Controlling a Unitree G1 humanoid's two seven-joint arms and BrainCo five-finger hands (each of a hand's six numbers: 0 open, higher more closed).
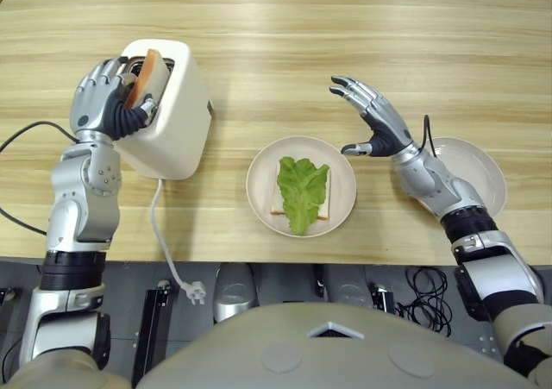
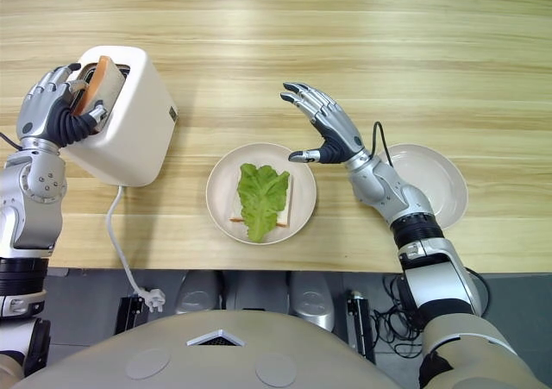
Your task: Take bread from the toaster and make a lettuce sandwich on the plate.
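In the left eye view, a pale wooden plank table (image 1: pixel 362 35) stretches across the scene. A round cream plate (image 1: pixel 257 175) sits near its front edge. On the plate lies a square white bread slice (image 1: pixel 278 201). A ruffled green lettuce leaf (image 1: pixel 302 192) lies on top of it, its tip overhanging the slice toward the front rim. Left of the plate and a little farther back stands a boxy cream toaster (image 1: pixel 172 122), turned at an angle. A brown-crusted slice of toast (image 1: pixel 152 72) sticks up from its slot. The left hand (image 1: pixel 99 96) is at the toaster's top on the side away from the plate, fingers curled and pinching that slice, which is still in the slot.

In the right eye view, the right hand (image 2: pixel 326 128) hangs just right of the plate and slightly behind it, fingers straight and spread, thumb pointing toward the plate, holding nothing. Farther right of the plate a shallow round white dish (image 2: pixel 440 178) rests on the wood, partly under the forearm. A white power cord (image 2: pixel 116 234) runs from the toaster over the table's front edge left of the plate, and its plug (image 2: pixel 153 299) lies loose. Right of the plate, past the front edge, is dark grey floor (image 2: pixel 78 294) with a tangle of black cables (image 2: pixel 388 318).
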